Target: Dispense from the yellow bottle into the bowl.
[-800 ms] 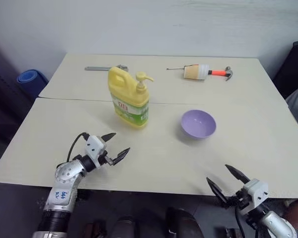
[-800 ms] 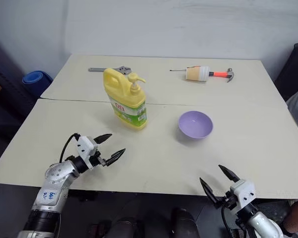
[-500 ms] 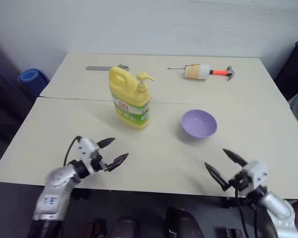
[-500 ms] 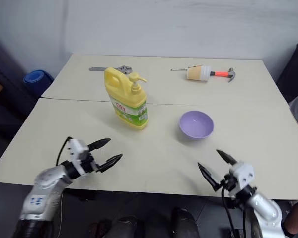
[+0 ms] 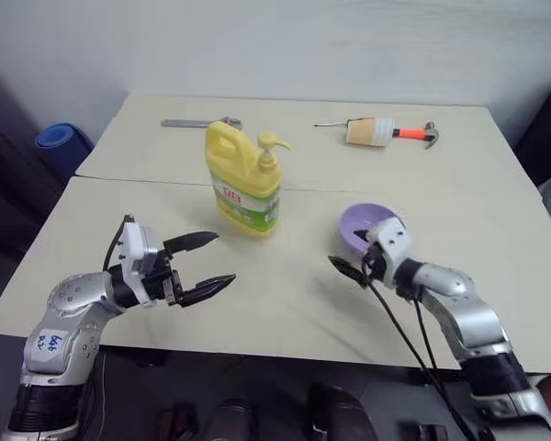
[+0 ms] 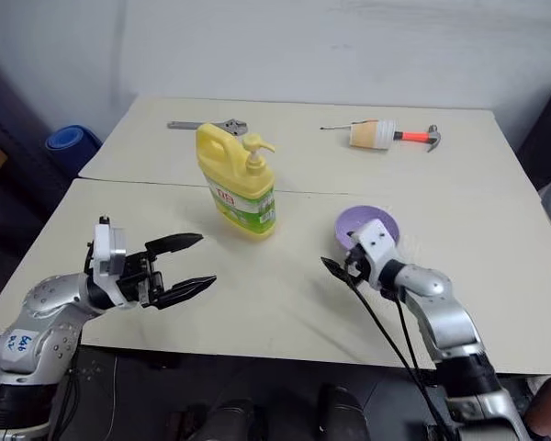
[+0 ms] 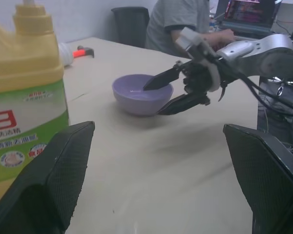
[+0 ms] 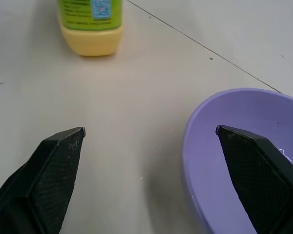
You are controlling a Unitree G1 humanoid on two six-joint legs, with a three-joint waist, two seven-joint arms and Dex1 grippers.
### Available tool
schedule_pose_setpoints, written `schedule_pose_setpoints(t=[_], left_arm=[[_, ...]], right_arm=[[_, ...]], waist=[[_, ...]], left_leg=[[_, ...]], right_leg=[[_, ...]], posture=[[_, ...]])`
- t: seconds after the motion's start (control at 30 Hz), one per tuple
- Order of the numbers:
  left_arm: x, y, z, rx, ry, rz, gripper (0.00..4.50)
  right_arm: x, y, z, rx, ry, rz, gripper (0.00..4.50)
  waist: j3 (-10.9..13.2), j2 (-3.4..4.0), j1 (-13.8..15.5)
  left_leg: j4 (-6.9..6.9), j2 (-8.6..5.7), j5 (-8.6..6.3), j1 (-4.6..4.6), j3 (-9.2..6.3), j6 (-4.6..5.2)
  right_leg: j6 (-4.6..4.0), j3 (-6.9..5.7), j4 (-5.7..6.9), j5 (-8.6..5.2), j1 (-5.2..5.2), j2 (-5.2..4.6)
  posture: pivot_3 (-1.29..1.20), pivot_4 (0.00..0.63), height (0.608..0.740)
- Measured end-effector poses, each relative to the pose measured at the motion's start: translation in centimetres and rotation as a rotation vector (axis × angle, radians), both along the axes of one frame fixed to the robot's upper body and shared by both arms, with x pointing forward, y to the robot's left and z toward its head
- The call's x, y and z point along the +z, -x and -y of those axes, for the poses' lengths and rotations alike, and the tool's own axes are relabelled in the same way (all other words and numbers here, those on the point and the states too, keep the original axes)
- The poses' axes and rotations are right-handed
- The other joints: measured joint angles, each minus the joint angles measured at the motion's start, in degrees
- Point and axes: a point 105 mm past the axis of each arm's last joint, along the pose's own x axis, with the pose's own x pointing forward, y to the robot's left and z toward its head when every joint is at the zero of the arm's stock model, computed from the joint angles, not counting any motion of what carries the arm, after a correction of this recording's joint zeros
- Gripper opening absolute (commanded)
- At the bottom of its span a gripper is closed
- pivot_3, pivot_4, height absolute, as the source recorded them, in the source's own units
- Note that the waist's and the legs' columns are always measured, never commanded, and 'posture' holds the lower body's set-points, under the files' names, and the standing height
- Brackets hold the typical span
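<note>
Yellow bottle (image 5: 245,181) upper centre, bowl (image 5: 364,223) centre-right — right gripper (image 5: 351,265) jaws wide at its rim, left gripper (image 5: 208,264) lower left, wide, empty.

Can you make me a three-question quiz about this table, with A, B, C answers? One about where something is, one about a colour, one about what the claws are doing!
1. Where is the bottle compared with the bowl?
A. On the robot's left of it
B. On the robot's right of it
C. Inside it

2. What colour is the bowl?
A. Green
B. Purple
C. Orange

3. What is the left claw doing?
A. Squeezing the bottle
B. Holding the hammer
C. Open and holding nothing

Answers:
1. A: in the head views the bottle stands on the left side and the bowl on the right, apart from it.
2. B: the bowl is plain lavender purple.
3. C: its two black fingers are spread with only table between them, short of the bottle. The right claw is open too, by the bowl's rim.
</note>
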Motion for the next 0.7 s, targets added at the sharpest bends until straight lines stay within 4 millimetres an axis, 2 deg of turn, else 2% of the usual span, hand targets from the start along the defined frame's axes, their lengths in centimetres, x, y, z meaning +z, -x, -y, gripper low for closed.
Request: schedule_pose_setpoints(t=[0.1, 0.27, 0.37, 0.47, 0.7], left_arm=[[0.3, 0.0, 0.6, 0.003, 0.056, -0.002, 4.47], [0.6, 0.2, 0.9, 0.009, 0.065, -0.001, 4.47], [0.6, 0.1, 0.8, 0.018, 0.067, -0.001, 4.47], [0.6, -0.1, 1.0, 0.035, 0.105, -0.012, 4.5], [0.7, -0.2, 1.1, 0.047, 0.118, -0.013, 4.5]], right_arm=[[-0.8, -0.4, -0.2, 0.0, 0.048, -0.006, 4.5], [-2.9, -0.9, -0.1, -0.05, 0.01, -0.058, 4.5], [-3.2, -1.3, 0.3, -0.074, 0.008, -0.055, 4.5], [-2.3, -2.0, -0.2, -0.09, -0.007, -0.014, 4.02], [-2.2, -2.1, -0.7, -0.088, -0.018, -0.004, 1.71]], waist=[[0.0, -0.01, 0.1], [0.0, -0.03, -0.1], [0.0, -0.03, -0.3], [0.0, -0.03, -1.1], [0.0, -0.03, -1.2]], left_leg=[[0.01, 0.06, -0.02, -0.02, 0.01, -0.03], [0.04, 0.09, 0.04, 0.04, 0.06, -0.11], [0.05, 0.1, 0.07, 0.08, 0.06, -0.14], [0.04, 0.14, 0.1, 0.11, 0.04, -0.18], [0.03, 0.14, 0.1, 0.09, 0.05, -0.18]], right_leg=[[0.0, 0.02, -0.05, 0.0, 0.01, 0.12], [0.03, 0.09, 0.03, 0.02, 0.02, 0.19], [0.02, 0.14, 0.08, 0.02, 0.02, 0.2], [0.02, 0.15, 0.13, 0.02, 0.02, 0.2], [0.01, 0.16, 0.09, 0.02, 0.01, 0.2]], posture=[[0.0, 0.15, 0.74], [0.0, 0.15, 0.74], [0.0, 0.15, 0.74], [0.0, 0.15, 0.74], [0.0, 0.15, 0.74]])
